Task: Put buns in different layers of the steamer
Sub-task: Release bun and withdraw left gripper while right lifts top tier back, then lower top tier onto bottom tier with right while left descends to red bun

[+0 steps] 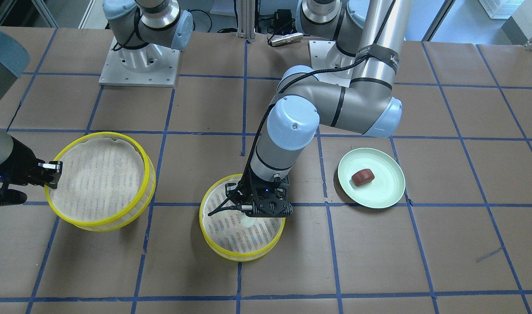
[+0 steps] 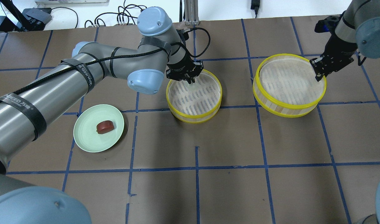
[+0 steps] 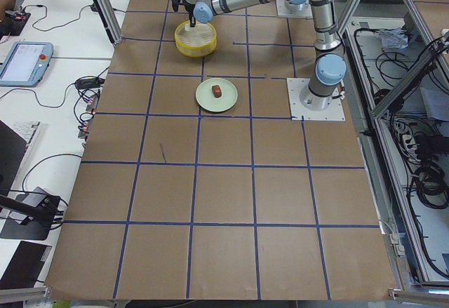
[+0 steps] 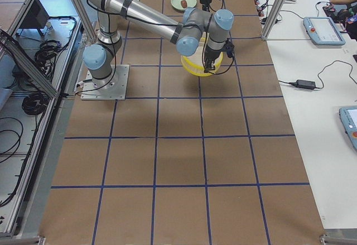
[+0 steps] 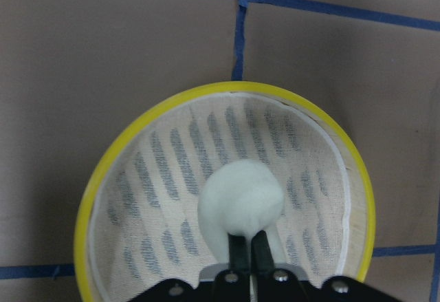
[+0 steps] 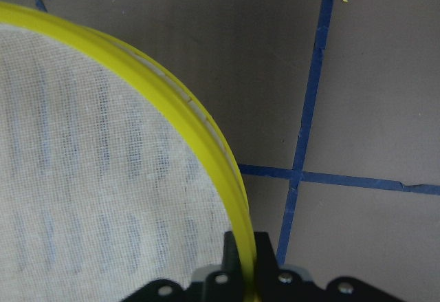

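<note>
The white bun (image 5: 240,197) is pinched at its lower edge by the fingers of the left gripper (image 5: 247,241). It is held over the centre steamer tray (image 2: 194,119), mid-frame in the overhead view. Contact with the tray floor cannot be told.

The yellow rim of the second steamer tray (image 2: 288,108), upper right, is clamped between the fingers of the right gripper (image 6: 242,259).

The reddish-brown bun (image 2: 105,127) is seen on the green plate (image 2: 87,140), lower left.

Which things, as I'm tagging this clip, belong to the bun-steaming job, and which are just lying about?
Job: white bun, held by left gripper over middle steamer tray; reddish-brown bun on green plate; second steamer tray, its rim pinched by right gripper.
Lying about: cables at the table's back edge; teach pendant on the side bench.
</note>
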{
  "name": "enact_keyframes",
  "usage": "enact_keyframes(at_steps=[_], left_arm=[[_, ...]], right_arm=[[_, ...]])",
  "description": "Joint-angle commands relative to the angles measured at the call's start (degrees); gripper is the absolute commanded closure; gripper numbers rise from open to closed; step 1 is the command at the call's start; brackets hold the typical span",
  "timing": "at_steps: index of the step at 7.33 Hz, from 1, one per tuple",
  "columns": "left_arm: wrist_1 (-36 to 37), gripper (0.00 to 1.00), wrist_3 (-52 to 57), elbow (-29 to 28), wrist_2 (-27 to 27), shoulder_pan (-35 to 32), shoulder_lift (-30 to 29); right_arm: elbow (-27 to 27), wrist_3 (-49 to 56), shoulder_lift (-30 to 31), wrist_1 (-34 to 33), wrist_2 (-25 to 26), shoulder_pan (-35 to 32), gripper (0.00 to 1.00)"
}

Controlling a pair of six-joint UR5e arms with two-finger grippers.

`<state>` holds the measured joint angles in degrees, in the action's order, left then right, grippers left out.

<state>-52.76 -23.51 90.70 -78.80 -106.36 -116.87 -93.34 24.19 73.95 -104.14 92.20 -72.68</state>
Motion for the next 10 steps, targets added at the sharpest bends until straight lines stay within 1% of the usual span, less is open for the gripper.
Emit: enact_keyframes(at_steps=[1, 2, 3, 4, 5, 6, 7, 8, 9, 10], left_arm=[[0.12, 0.00, -0.66, 0.71, -0.65, -0.34, 1.55], [0.03, 0.00, 0.30, 0.53, -3.79, -0.34, 2.08], [-0.32, 0.00, 8.84, 1.05, -8.26, 0.71, 2.87], [-1.89, 0.00, 17.97, 2.36, -10.91, 4.11, 4.27], [-4.26, 0.00, 19.63, 6.03, -10.76, 9.02, 7.76], [-5.06, 0.00, 24.17, 11.64, -10.85, 13.42, 11.98], [-5.07, 0.00, 31.53, 17.44, -10.94, 17.90, 16.28], [-5.07, 0.00, 37.86, 21.41, -10.85, 23.16, 18.76], [-5.16, 0.00, 43.67, 23.80, -11.03, 27.48, 18.70], [-5.16, 0.00, 45.82, 26.00, -11.98, 29.52, 17.31]], right_arm=[[0.00, -0.55, 0.49, -0.01, 0.09, -0.26, 0.93], [0.09, -2.81, 0.84, 0.42, 0.09, -0.70, 0.93], [0.09, -7.97, 1.11, 0.78, 0.00, -2.53, 0.93], [0.18, -12.55, 1.11, 0.35, 0.00, -6.29, 0.93], [0.18, -20.68, 0.94, 0.34, -0.44, -10.85, 0.93], [0.53, -27.90, 0.24, 0.17, -0.79, -14.64, 0.93], [1.23, -34.67, -1.16, 0.08, -0.88, -18.68, 0.93], [3.06, -40.66, -2.91, -2.10, -0.88, -23.07, 0.93], [3.60, -43.85, -6.15, -4.64, -0.88, -25.29, 0.93], [3.61, -46.23, -8.10, -9.63, -0.79, -27.66, 0.93]])
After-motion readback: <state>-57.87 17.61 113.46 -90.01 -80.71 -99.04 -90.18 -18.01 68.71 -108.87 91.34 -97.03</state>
